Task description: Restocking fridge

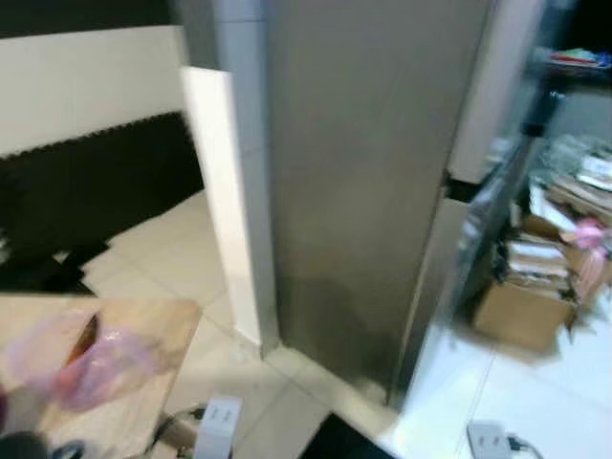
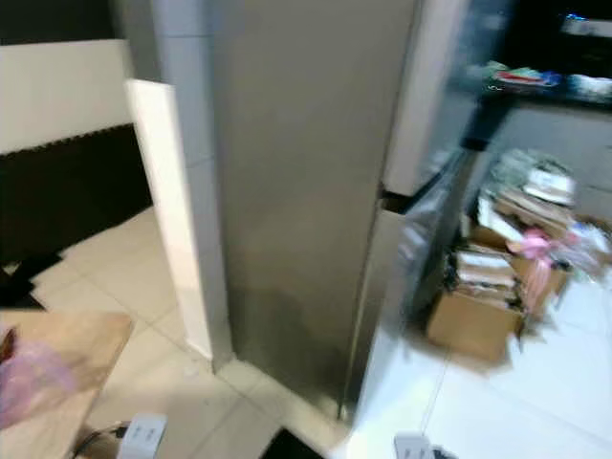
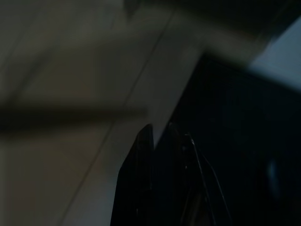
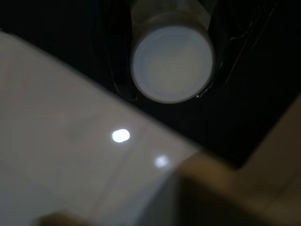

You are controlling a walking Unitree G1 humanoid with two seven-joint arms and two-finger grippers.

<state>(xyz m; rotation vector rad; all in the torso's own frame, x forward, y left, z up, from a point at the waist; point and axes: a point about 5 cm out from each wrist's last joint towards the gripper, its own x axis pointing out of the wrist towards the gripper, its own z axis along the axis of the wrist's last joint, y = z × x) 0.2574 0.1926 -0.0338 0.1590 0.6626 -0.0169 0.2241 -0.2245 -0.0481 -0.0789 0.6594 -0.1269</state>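
Observation:
The tall grey fridge (image 1: 363,191) stands straight ahead, its steel side facing me and its front turned to the right. In the right wrist view my right gripper (image 4: 171,70) is shut on a bottle with a white cap (image 4: 171,63), the cap end towards the camera, above pale floor tiles. The left wrist view is dark. There my left gripper (image 3: 162,136) hangs over the floor with its black fingers (image 3: 143,155) close together and nothing between them. The head views are blurred.
A white wall pillar stands by the fridge's left corner. At the lower left is a wooden table (image 1: 143,382) with pink plastic bags (image 1: 86,363). A cardboard box (image 1: 521,311) of books and papers sits on the floor to the right. White parts of my own arms show at the bottom.

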